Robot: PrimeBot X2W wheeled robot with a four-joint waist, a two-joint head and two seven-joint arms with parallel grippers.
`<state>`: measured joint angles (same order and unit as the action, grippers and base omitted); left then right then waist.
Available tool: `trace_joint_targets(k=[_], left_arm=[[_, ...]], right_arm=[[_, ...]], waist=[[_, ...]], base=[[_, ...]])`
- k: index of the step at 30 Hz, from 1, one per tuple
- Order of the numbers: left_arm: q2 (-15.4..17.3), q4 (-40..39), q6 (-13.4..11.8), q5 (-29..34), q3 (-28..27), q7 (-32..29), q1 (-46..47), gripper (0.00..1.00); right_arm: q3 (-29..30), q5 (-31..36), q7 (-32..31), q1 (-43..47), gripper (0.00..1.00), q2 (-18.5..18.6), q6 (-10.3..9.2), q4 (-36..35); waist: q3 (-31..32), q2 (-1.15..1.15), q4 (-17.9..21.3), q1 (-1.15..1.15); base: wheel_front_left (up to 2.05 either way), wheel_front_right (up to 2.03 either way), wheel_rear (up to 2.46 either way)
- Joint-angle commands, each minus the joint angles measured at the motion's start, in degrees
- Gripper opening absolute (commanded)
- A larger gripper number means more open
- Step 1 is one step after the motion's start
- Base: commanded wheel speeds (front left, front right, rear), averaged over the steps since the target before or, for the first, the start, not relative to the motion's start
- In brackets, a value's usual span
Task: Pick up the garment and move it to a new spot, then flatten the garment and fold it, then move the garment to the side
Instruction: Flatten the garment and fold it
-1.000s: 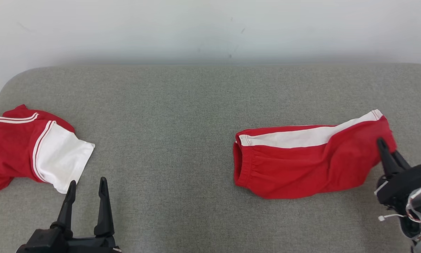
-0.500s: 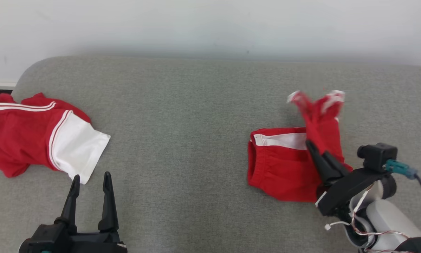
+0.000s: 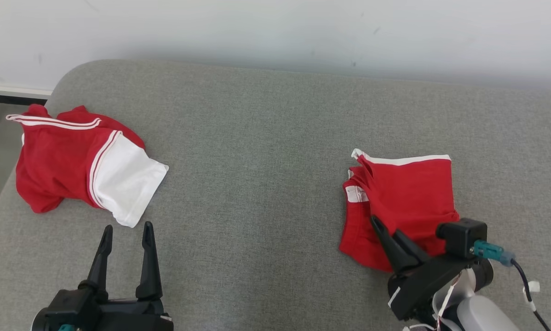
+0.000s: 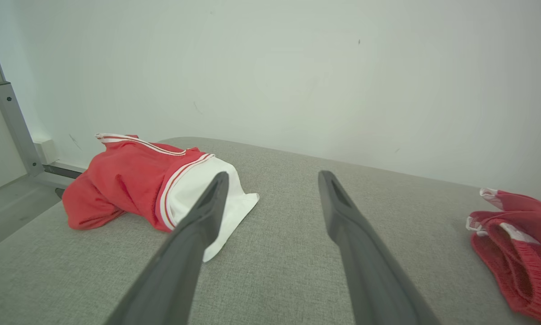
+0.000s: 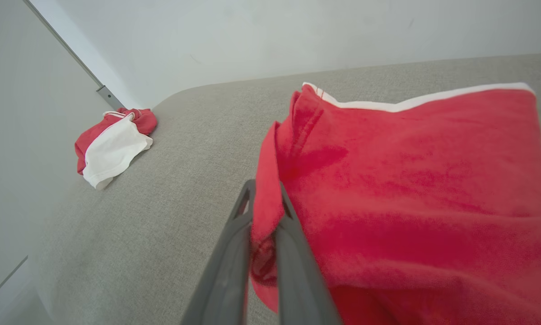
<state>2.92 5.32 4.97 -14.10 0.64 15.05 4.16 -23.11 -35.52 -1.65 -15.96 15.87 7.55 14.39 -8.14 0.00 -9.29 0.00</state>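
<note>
The right gripper (image 3: 384, 225) is pinching a fold of the red shorts (image 3: 409, 193) between nearly closed fingers, at the garment's near edge. The red shorts are lying folded over on the right part of the grey padded surface (image 3: 257, 151). The left gripper (image 3: 127, 226) is hovering with fingers spread wide, holding nothing, just beside a red-and-white garment (image 3: 73, 165) lying at the surface's left end.

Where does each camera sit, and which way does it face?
Head view: on the head, looking forward and down at the grey fabric surface; left gripper and right gripper show.
Left wrist view: on the left wrist, facing along its open fingers toward the wall.
Right wrist view: on the right wrist, facing along its fingers, shut on the red shorts.
Shared: both wrist views show the red-and-white shirt and the red shorts.
</note>
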Motion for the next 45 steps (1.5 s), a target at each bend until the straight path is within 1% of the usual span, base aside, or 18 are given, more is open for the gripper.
trace_joint_targets(k=[1, 4, 8, 14, 15, 22, 26, 27, 28, 33, 36, 40, 45], left_arm=[[0.0, 0.1, -0.3, -0.4, 0.1, 0.2, 0.6, 1.0], [0.0, 0.1, -0.4, -0.5, 0.3, 0.2, 0.5, 1.0], [0.0, 0.2, -0.5, -0.8, 0.5, 0.2, 0.5, 1.0], [-0.1, 0.6, -0.3, -0.7, 0.2, 0.2, 0.7, 1.0], [0.0, 0.7, -0.2, -0.5, 0.2, 0.2, 0.7, 1.0], [0.0, 0.9, 0.0, -0.3, 0.5, 0.2, 0.6, 1.0], [0.0, 1.1, 0.2, -0.2, 0.7, 0.2, 0.6, 1.0], [0.0, 1.2, 0.2, -0.2, 0.7, 0.2, 0.6, 1.0], [0.0, 1.2, 0.3, -0.2, 0.6, 0.2, 0.5, 1.0], [0.0, 1.4, 0.4, 0.3, -0.2, 0.2, -0.8, 1.0], [0.0, 1.3, 0.4, 0.5, -0.7, 0.2, -1.5, 1.0], [0.0, 1.2, 0.5, 0.8, -1.3, 0.2, -2.1, 1.0], [0.0, 1.1, 0.8, 1.1, -1.4, 0.2, -2.3, 1.0]], right_arm=[[0.9, 0.9, -0.5, 1.7, 0.0, -1.0, -0.14, -1.0], [1.8, 2.6, -1.6, 4.0, 0.0, -2.3, -0.14, -1.7], [1.9, 5.3, -1.6, 5.6, 0.0, -4.0, -0.14, -1.0], [2.0, 5.9, 0.3, 4.4, 0.0, -7.0, -0.14, 1.8], [1.5, 5.6, 1.2, 4.0, 0.0, -8.2, -0.14, 3.2], [0.3, 5.1, 3.5, 2.0, 0.0, -10.3, -0.14, 7.4], [0.2, 5.3, 5.5, 0.8, 0.0, -10.6, -0.14, 10.3], [0.3, 5.6, 6.2, 0.5, 0.34, -10.6, -0.14, 10.7], [0.2, 5.6, 6.7, 0.4, 1.0, -10.6, -0.14, 11.3], [0.2, 5.2, 10.1, -0.2, 1.0, -8.7, -0.14, 11.0], [1.4, 5.1, 12.5, -0.1, 1.0, -7.3, -0.14, 9.7], [4.9, 5.5, 14.8, 0.4, 1.0, -5.3, -0.14, 7.8], [9.8, 7.9, 16.2, 1.2, 1.0, -3.2, -0.14, 6.5]], waist=[[0.0, 0.0, -0.2, 0.0], [0.1, 0.0, -0.4, 0.0], [0.1, 0.0, -0.3, 0.0], [0.1, 0.0, 0.5, 0.0], [0.2, 0.0, 0.7, 0.0], [0.4, 0.0, 0.6, 0.0], [0.5, 0.0, 0.2, 0.0], [0.6, 0.0, 0.1, 0.0], [0.7, 0.0, 0.1, 0.0], [1.7, 0.0, 0.7, 0.0], [2.4, 0.0, 1.3, 0.0], [3.2, 0.0, 2.1, 0.0], [3.6, 0.0, 2.4, 0.0]], base=[[0.0, 0.0, 0.0], [0.0, 0.0, 0.0], [0.0, 0.0, 0.0], [0.0, 0.0, 0.0], [0.0, 0.0, 0.0], [0.0, 0.0, 0.0], [0.0, 0.0, 0.0], [0.0, 0.0, 0.0], [0.0, 0.0, 0.0], [0.0, 0.0, 0.0], [0.0, 0.0, 0.0], [0.0, 0.0, 0.0], [0.0, 0.0, 0.0]])
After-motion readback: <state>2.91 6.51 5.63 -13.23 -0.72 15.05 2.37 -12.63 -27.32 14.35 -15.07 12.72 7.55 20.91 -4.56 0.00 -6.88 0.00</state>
